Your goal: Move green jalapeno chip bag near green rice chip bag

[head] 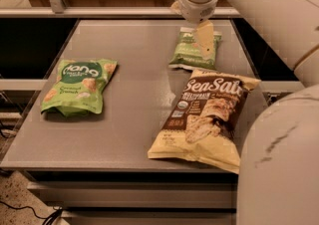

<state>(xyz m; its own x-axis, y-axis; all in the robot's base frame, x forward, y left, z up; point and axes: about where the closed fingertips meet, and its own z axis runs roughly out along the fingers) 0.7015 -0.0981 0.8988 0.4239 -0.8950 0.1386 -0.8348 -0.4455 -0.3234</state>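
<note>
Plainly the job is only at its beginning. The gripper (205, 36) hangs at the far right of the table (139, 64), low over the upper part of the green jalapeno chip bag (191, 54) — it is spread, not yet gripping the packet. The small light green bag lies flat on the tabletop, and nothing suggests it has left the surface. Just in front of it sits the large brown-and-yellow Sea Salt bag (207, 114), near but seemingly not touching. The green rice chip bag (79, 85) lies flat on the left side, well apart from the jalapeno bag, with bare tabletop between them. So I judge that the reach to the right bag is about all that is done — a sure hold, the lift, the carry leftward across the table and the set-down beside the lime-green bag are all still to do
</note>
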